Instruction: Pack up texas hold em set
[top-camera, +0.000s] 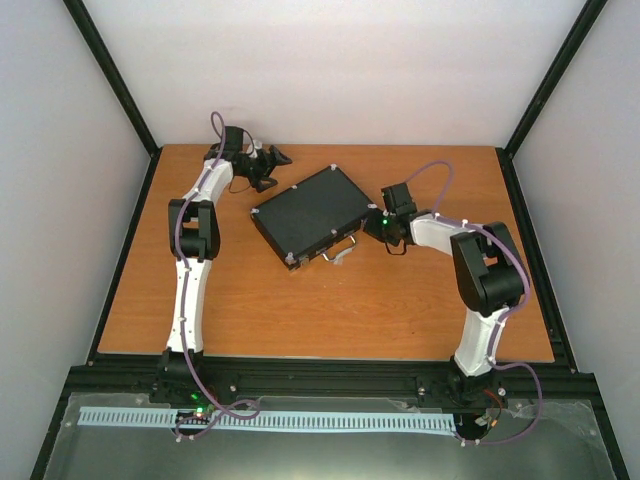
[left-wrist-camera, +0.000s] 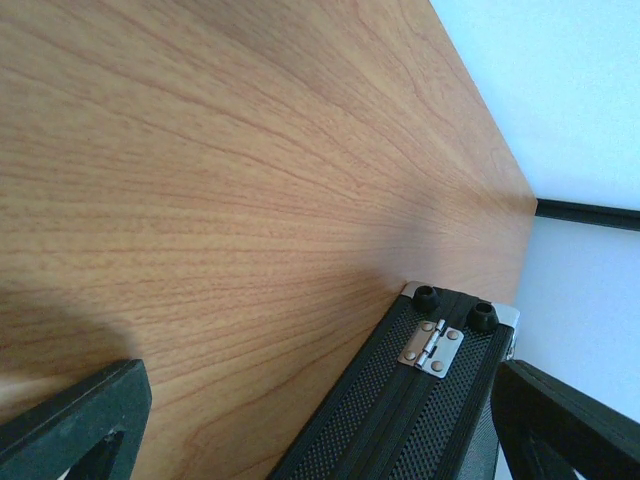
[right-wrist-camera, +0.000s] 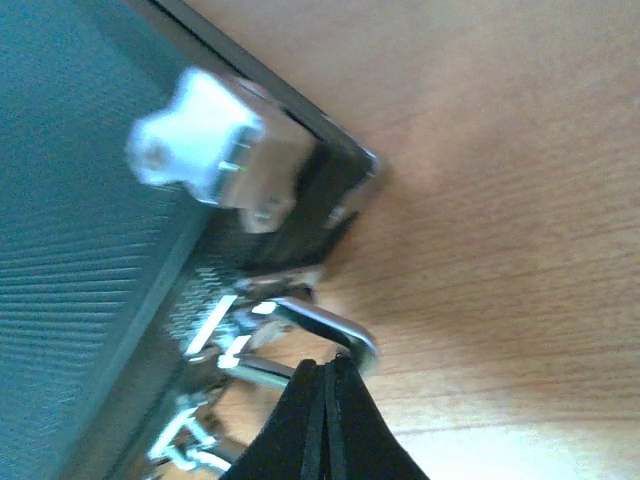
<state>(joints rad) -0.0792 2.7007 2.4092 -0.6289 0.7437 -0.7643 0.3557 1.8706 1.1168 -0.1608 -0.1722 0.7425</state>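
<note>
The black hinged case (top-camera: 310, 213) lies closed and flat, turned at an angle in the middle of the table, its silver handle (top-camera: 340, 251) facing the near side. My left gripper (top-camera: 270, 163) is open by the case's far left corner; the left wrist view shows its hinge (left-wrist-camera: 432, 347) side between my spread fingers (left-wrist-camera: 85, 420). My right gripper (top-camera: 379, 226) is shut at the case's right corner. In the right wrist view its closed tips (right-wrist-camera: 330, 368) touch a silver latch loop (right-wrist-camera: 325, 322). Poker chips and card decks are out of view.
The wooden table (top-camera: 300, 310) is framed by black rails and white walls. The back wall runs close behind the left gripper. A silver corner cap (right-wrist-camera: 200, 135) of the case shows in the right wrist view.
</note>
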